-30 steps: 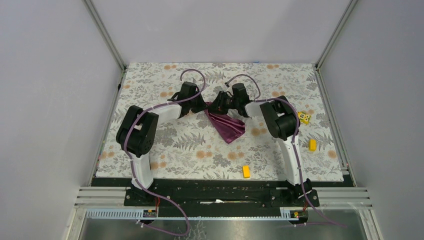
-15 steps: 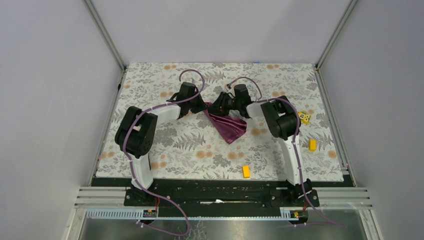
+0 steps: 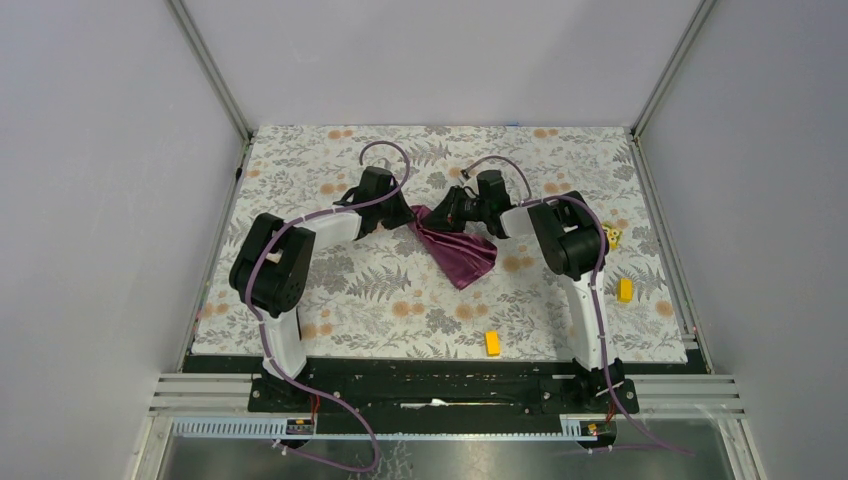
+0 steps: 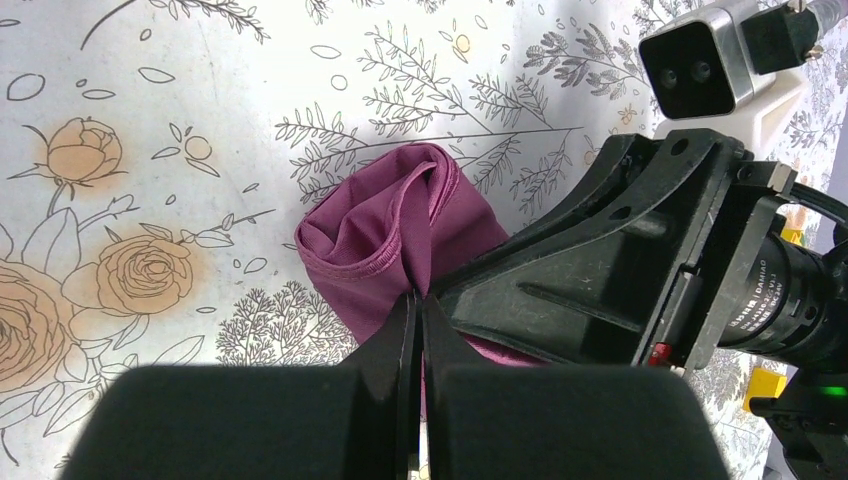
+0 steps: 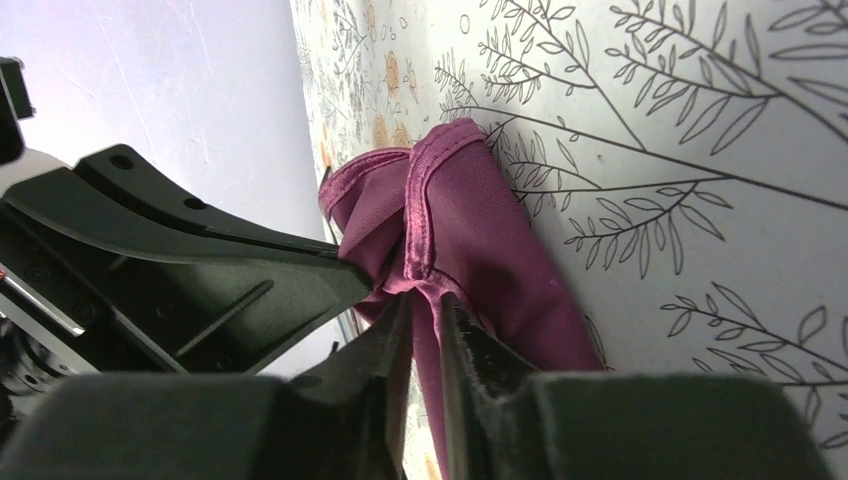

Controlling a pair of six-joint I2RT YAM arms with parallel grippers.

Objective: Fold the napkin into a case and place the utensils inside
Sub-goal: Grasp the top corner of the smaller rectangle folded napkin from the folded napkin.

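Observation:
The plum-purple napkin (image 3: 456, 253) lies bunched in a rough triangle at mid-table, its far corner lifted between both grippers. My left gripper (image 3: 407, 212) is shut on a fold of that corner, seen close in the left wrist view (image 4: 418, 300), where the napkin (image 4: 375, 235) bulges just ahead of the jaws. My right gripper (image 3: 434, 214) faces it from the right and is shut on the hemmed edge (image 5: 425, 305) of the napkin (image 5: 490, 230). The two grippers nearly touch. The utensils are out of view.
Small yellow blocks lie on the floral mat: one near the front (image 3: 492, 343), one at the right (image 3: 625, 290), and one half hidden behind the right arm (image 3: 613, 237). Grey walls close in the mat on three sides.
The right arm has shifted slightly to the right and back, tugging the held napkin corner with it. The left arm has barely moved. The left grip is unchanged; the right jaws have narrowed.

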